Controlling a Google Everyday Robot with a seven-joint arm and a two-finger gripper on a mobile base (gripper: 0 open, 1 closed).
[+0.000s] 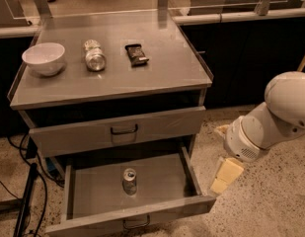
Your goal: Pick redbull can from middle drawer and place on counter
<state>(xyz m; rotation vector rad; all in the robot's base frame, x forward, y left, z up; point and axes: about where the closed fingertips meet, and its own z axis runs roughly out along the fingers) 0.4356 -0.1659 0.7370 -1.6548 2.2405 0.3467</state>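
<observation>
While the gripper [226, 176] hangs low beside the cabinet, just outside the right front corner of the open middle drawer [164, 174], it carries nothing, and whether it is set wide or narrow I cannot tell. The redbull can [129, 180] stands upright on the drawer floor, near the middle, well apart from the gripper. This looks like the approach step: next the gripper must swing left over the drawer's right wall and come down on the can. The drawer above [117, 130] overhangs the rear, so entry seems easiest from the front. On the bench [167, 68] sit a white bowl [43, 58], a shiny can on its side [95, 56] and a dark packet [136, 54].
</observation>
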